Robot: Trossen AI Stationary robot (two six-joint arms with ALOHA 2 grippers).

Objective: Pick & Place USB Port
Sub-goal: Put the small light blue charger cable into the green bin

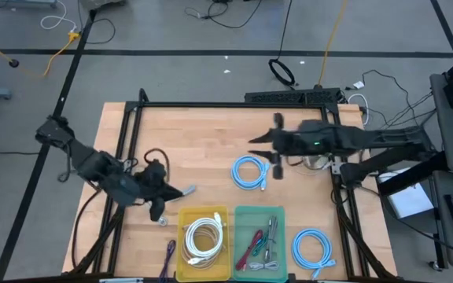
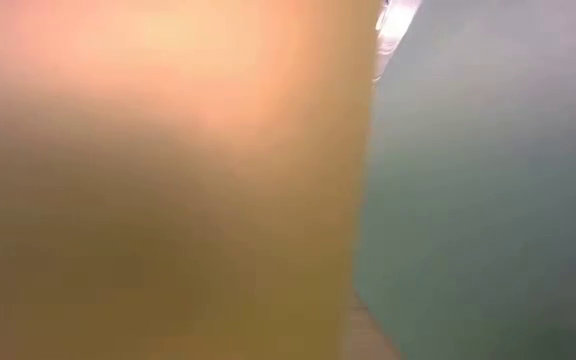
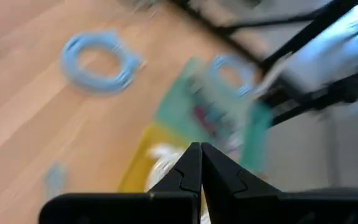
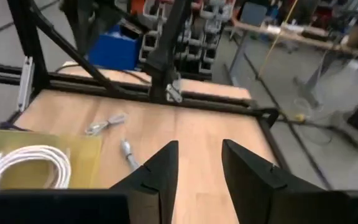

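Two small grey USB pieces lie flat on the wooden table. One USB piece (image 1: pixel 163 222) (image 4: pixel 107 123) sits just left of the yellow bin. The other USB piece (image 1: pixel 187 190) (image 4: pixel 128 154) lies beside my left gripper (image 1: pixel 171 192) (image 3: pixel 199 152), which is shut with nothing visible between its fingers and hovers near the yellow bin's far-left corner. My right gripper (image 1: pixel 255 141) (image 4: pixel 199 152) is open and empty, above the table's middle, just beyond a light-blue cable coil (image 1: pixel 250 171) (image 3: pixel 98 59).
A yellow bin (image 1: pixel 185 255) (image 4: pixel 86 152) holds a white cable coil (image 1: pixel 203 234). Beside it, a green bin (image 1: pixel 241 214) holds mixed cables. A second blue coil (image 1: pixel 313 245) lies near the right corner. A dark cable (image 1: pixel 170 253) lies left of the bins. Both bins block the low view.
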